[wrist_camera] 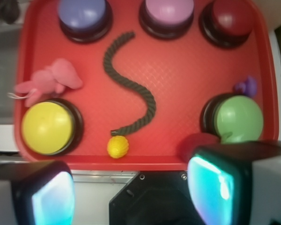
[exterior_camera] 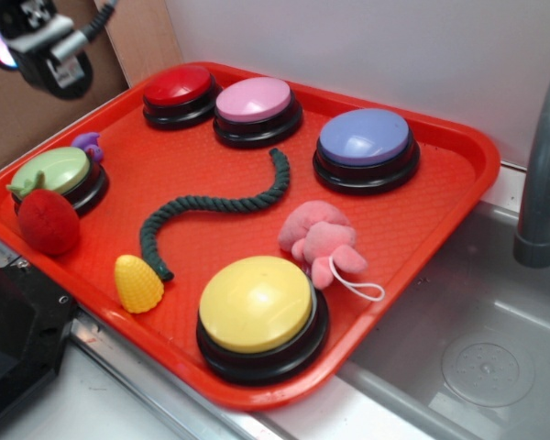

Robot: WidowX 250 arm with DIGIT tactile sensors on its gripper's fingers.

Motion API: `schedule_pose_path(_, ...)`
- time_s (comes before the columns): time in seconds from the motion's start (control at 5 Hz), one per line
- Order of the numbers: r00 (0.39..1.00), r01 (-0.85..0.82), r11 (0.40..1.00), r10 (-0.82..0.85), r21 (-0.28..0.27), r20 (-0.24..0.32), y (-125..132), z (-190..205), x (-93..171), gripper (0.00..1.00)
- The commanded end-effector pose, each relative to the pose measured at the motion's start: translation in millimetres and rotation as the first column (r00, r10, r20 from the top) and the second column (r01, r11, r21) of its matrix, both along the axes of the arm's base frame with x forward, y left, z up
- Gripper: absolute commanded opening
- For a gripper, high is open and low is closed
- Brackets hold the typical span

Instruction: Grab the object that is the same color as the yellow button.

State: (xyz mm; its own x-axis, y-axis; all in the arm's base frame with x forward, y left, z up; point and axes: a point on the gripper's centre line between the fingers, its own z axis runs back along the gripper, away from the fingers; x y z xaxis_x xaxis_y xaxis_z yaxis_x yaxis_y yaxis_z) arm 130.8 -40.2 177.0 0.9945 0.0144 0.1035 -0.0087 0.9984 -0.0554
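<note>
The small yellow corn cob (exterior_camera: 138, 283) lies near the front edge of the red tray (exterior_camera: 440, 192), beside the end of the dark green rope (exterior_camera: 215, 206); it also shows in the wrist view (wrist_camera: 117, 146). The big yellow button (exterior_camera: 257, 307) stands to its right, and shows at the left of the wrist view (wrist_camera: 48, 127). My gripper (exterior_camera: 32, 41) hangs high above the tray's far left corner, well away from the corn. In the wrist view the gripper (wrist_camera: 133, 197) is open and empty, its fingers (wrist_camera: 47, 194) wide apart over the tray's front edge.
On the tray: red (exterior_camera: 179, 92), pink (exterior_camera: 255, 105), purple (exterior_camera: 364, 147) and pale green (exterior_camera: 60, 174) buttons, a red strawberry toy (exterior_camera: 48, 220), a pink plush (exterior_camera: 321, 240), a small purple toy (exterior_camera: 89, 142). A sink (exterior_camera: 477, 330) with a grey faucet (exterior_camera: 541, 174) lies to the right.
</note>
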Motion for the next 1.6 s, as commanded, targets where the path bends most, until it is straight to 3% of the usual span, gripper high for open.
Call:
schedule_pose_path(0.0, 0.999, -0.012, 1.000, 0.013, 0.007, -0.038, -6, -54, 9, 1.00)
schedule_pose_path(0.6, 0.996, -0.061, 0.998, 0.063, 0.033, -0.064, -20, -122, 2, 1.00)
schedule_pose_path(0.8, 0.998, -0.043, 0.999, 0.043, -0.003, -0.049, -27, -134, -1, 1.00)
schedule_pose_path(1.2, 0.996, -0.071, 0.997, 0.072, 0.007, -0.045, -31, -152, -5, 1.00)
schedule_pose_path(1.4, 0.994, -0.102, 0.995, 0.102, 0.004, -0.035, -28, -151, -5, 0.00)
